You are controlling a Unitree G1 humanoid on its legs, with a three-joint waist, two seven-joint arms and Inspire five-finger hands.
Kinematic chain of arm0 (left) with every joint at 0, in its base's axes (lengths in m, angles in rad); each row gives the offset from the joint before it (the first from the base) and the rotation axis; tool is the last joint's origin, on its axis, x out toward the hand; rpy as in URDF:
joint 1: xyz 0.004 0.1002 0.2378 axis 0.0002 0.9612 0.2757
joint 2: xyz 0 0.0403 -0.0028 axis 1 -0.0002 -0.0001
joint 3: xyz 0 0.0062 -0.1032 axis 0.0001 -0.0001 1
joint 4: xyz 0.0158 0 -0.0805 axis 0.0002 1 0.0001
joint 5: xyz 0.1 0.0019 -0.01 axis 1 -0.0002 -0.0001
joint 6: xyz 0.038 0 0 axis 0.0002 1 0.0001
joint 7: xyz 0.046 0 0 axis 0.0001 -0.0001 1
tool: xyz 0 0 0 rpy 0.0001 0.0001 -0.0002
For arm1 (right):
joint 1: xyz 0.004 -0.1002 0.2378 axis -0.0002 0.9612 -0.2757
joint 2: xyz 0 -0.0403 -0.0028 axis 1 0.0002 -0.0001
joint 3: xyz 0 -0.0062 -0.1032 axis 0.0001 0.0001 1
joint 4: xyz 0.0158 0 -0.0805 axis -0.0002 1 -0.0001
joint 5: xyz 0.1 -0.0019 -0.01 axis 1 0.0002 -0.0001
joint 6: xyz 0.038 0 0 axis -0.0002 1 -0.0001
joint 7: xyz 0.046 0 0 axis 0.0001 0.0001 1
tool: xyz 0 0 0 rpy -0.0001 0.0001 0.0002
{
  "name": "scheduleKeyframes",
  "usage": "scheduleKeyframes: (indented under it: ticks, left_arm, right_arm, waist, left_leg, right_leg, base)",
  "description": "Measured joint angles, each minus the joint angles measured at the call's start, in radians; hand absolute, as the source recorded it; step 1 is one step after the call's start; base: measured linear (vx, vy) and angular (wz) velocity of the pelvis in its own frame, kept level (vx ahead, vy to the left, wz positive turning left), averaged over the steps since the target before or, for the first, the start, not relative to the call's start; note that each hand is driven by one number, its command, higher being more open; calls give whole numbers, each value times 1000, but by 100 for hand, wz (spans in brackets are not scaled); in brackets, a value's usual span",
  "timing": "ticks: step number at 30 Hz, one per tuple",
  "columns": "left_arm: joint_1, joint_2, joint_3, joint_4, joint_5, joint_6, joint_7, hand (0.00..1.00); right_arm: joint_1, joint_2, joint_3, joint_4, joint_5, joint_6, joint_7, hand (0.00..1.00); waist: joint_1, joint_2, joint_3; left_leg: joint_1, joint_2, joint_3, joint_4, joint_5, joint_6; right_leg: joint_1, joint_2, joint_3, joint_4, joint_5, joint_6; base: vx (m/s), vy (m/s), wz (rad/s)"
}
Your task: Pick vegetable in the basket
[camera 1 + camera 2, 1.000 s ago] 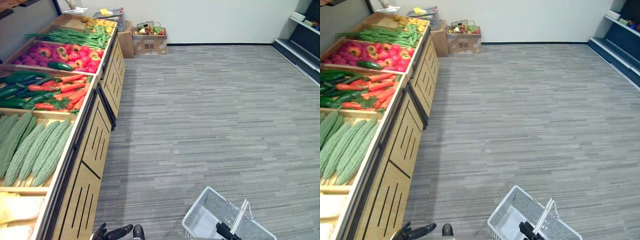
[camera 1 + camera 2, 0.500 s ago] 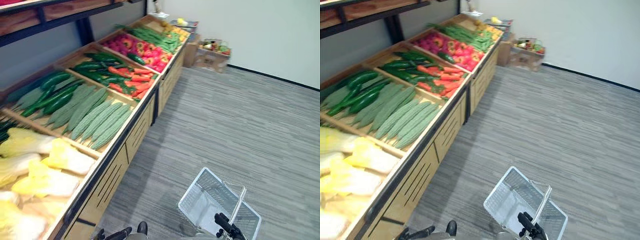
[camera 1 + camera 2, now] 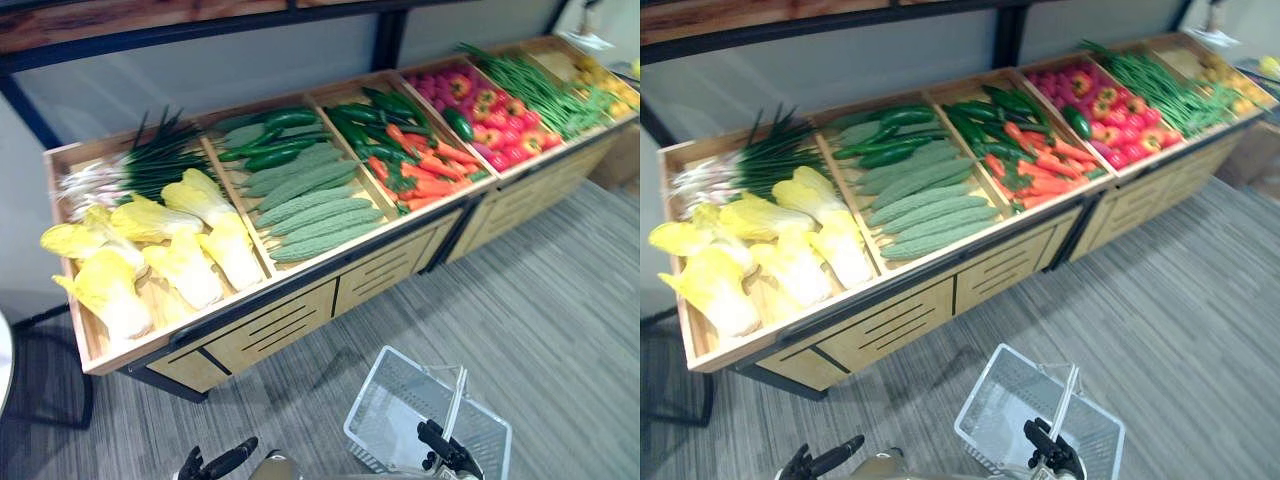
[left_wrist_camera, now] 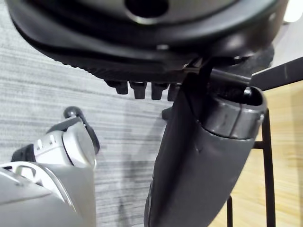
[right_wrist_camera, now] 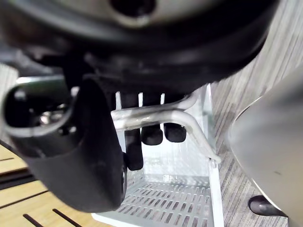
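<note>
A white plastic basket (image 3: 385, 415) hangs low in front of me over the grey floor, and I see nothing in it. My right hand (image 3: 447, 456) is shut on its metal handle (image 5: 156, 113), with the fingers (image 5: 151, 135) curled over the bar in the right wrist view. My left hand (image 3: 222, 463) is low at my left side, open and holding nothing, apart from the shelf. The vegetables lie in a wooden display shelf (image 3: 290, 300) ahead: yellow cabbages (image 3: 185, 265), bitter gourds (image 3: 315, 210), cucumbers (image 3: 265, 145), carrots (image 3: 425, 175) and red peppers (image 3: 490, 120).
Scallions (image 3: 140, 165) lie at the shelf's back left and green beans (image 3: 535, 85) at the far right. A dark upper shelf rail (image 3: 200, 25) runs above the bins. Grey carpet (image 3: 560, 300) stretches to the right of the basket.
The camera has swung left, so the shelf now faces me with the cabbages in front. The basket stays in my right hand; my left hand stays low.
</note>
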Motion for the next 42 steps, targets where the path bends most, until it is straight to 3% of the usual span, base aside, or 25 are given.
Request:
scheduleKeyframes:
  ticks: [1, 2, 3, 4, 5, 7, 9, 10, 13, 14, 16, 19, 22, 24, 25, 26, 27, 30, 32, 36, 39, 42]
  left_arm:
    - [-7, -13, 1, 4, -3, 1, 5, 100]
    - [-21, -29, 6, 22, -9, 0, 8, 100]
    - [-50, -28, 6, 44, -19, 2, 4, 100]
    - [-52, -39, -3, 43, -15, 0, 3, 100]
    - [-53, -29, -19, 42, -16, -1, -15, 100]
    - [-72, -22, -22, 51, -18, -2, -8, 100]
    - [-83, -14, -61, 61, -18, -3, 1, 100]
    - [-86, -8, -75, 76, -17, -3, -1, 100]
    - [-84, 8, -108, 112, -1, 1, -3, 100]
    - [-77, 34, -133, 115, 22, 1, -3, 100]
    - [-62, 55, -146, 119, 25, 3, -5, 100]
    - [-37, 73, -150, 130, 41, 6, -5, 100]
    - [-32, 83, -169, 131, 42, 5, -2, 100]
    - [-39, 68, -167, 135, 43, 5, -2, 100]
    - [-34, 69, -164, 143, 43, 4, 0, 100]
    - [-31, 81, -159, 152, 41, 5, -1, 100]
    - [-46, 86, -159, 161, 43, 6, -1, 100]
    - [-50, 35, -150, 166, 41, 6, -3, 100]
    - [-50, 27, -145, 165, 42, 5, -6, 100]
    - [-48, 31, -145, 160, 41, 4, -4, 100]
    - [-48, 41, -145, 146, 40, 2, -2, 100]
    - [-49, 46, -145, 145, 40, 2, -2, 100]
  right_arm:
    - [-6, -8, 2, -11, 0, -1, 1, 0]
    - [-5, -10, 4, -26, 0, -16, 1, 0]
    - [-7, -1, -12, -4, 3, -24, -5, 0]
    - [2, -1, -24, 5, 3, -26, -10, 0]
    - [23, -1, -39, 10, 3, -33, -12, 0]
    - [33, -3, -51, 12, 4, -39, -12, 0]
    - [38, -13, -64, 18, 4, -41, -10, 0]
    - [37, -17, -71, 27, 4, -41, -9, 0]
    - [39, -14, -97, 64, 3, -36, -11, 0]
    - [41, 4, -98, 94, 3, -31, -11, 0]
    - [34, 26, -120, 108, 4, -30, -13, 0]
    - [44, 38, -129, 125, 1, -28, -19, 0]
    - [44, 33, -124, 125, -2, -28, -21, 0]
    - [35, 22, -125, 106, 0, -29, -17, 0]
    - [34, 22, -123, 102, 0, -27, -14, 0]
    - [33, 29, -122, 100, -7, -27, -9, 0]
    - [29, 22, -123, 112, -19, -27, -9, 0]
    - [31, -14, -124, 123, -20, -24, -12, 0]
    - [25, -26, -123, 131, -20, -23, -12, 0]
    - [4, -20, -118, 142, -20, -15, -17, 0]
    - [-4, -19, -84, 139, -21, -15, -21, 0]
    - [-5, -17, -85, 131, -19, -16, -25, 0]
  waist:
    - [-1, 16, -1]
    - [2, 18, -8]
    - [-12, 29, 6]
    - [-16, 21, -5]
    - [-27, 11, -16]
    - [-62, 5, -15]
    - [-74, 5, -19]
    - [-74, 7, -20]
    - [-91, 11, -43]
    - [-93, -16, -52]
    - [-91, -41, -64]
    - [-93, -58, -78]
    - [-94, -52, -79]
    - [-102, -10, -63]
    - [-107, -6, -65]
    - [-108, -29, -67]
    - [-119, -28, -64]
    - [-118, 9, -52]
    - [-118, 20, -53]
    - [-115, 14, -47]
    - [-110, -4, -36]
    - [-110, -13, -24]
  left_leg:
    - [6, 31, 3, -23, 6, -11]
    - [9, 46, 24, -58, 18, -41]
    - [32, 69, 62, -85, 39, -47]
    - [38, 80, 106, -101, 64, -43]
    - [44, 90, 214, -129, 109, -40]
    - [35, 103, 464, -135, 133, -41]
    - [59, 114, 790, -162, 135, -42]
    - [78, 103, 839, -185, 144, -40]
    - [164, 73, 834, -371, 210, -43]
    - [185, 61, 820, -423, 233, -43]
    - [200, 54, 821, -440, 234, -43]
    - [230, 46, 822, -451, 234, -43]
    - [245, 57, 823, -450, 234, -43]
    - [261, 100, 820, -447, 234, -43]
    - [263, 106, 821, -447, 234, -43]
    - [268, 88, 829, -448, 228, -52]
    - [270, 93, 822, -455, 210, -75]
    - [283, 113, 826, -458, 212, -78]
    - [288, 115, 826, -460, 212, -78]
    - [293, 106, 822, -464, 212, -78]
    - [303, 86, 813, -464, 210, -74]
    - [315, 62, 788, -459, 200, -53]
  right_leg:
    - [-30, 1, 11, -12, -34, -37]
    - [-2, -48, 53, -321, 76, -9]
    - [58, -64, -32, -383, 167, -10]
    - [75, -71, -55, -394, 167, -10]
    - [106, -81, -97, -415, 167, -10]
    - [154, -110, -182, -447, 166, -12]
    - [178, -133, -231, -470, 161, -21]
    - [187, -134, -240, -471, 154, -33]
    - [207, -117, -243, -481, 150, -34]
    - [211, -118, -238, -482, 150, -34]
    - [217, -121, -229, -483, 150, -34]
    - [235, -125, -197, -473, 160, -24]
    - [228, -119, -170, -432, 178, -23]
    - [168, -93, -125, -325, 168, -24]
    - [185, -82, -107, -398, 134, -22]
    - [217, -98, -81, -580, 235, -12]
    - [233, -95, -70, -608, 221, 10]
    - [228, -73, -64, -588, 223, 7]
    - [228, -70, -56, -588, 223, 7]
    - [230, -78, -56, -583, 223, 7]
    - [242, -99, -64, -577, 222, 8]
    - [223, -135, -81, -471, 197, 38]
  base:
    - [130, -275, 26]
    - [158, -310, 45]
    - [157, -317, 68]
    - [131, -306, 99]
    - [75, -202, 107]
    - [58, -189, 123]
    - [92, -78, 91]
    - [116, 22, 49]
    - [133, 66, 46]
    - [159, 62, 47]
    - [98, 27, 12]
    - [84, 24, 0]
    - [45, -7, -3]
    - [1, -65, -17]
    - [-7, -103, -21]
    - [18, -149, 1]
    - [32, -161, 1]
    - [-22, -120, -8]
    - [-20, -60, -9]
    - [-15, -8, 0]
    - [-25, 47, 9]
    - [-25, 82, 22]
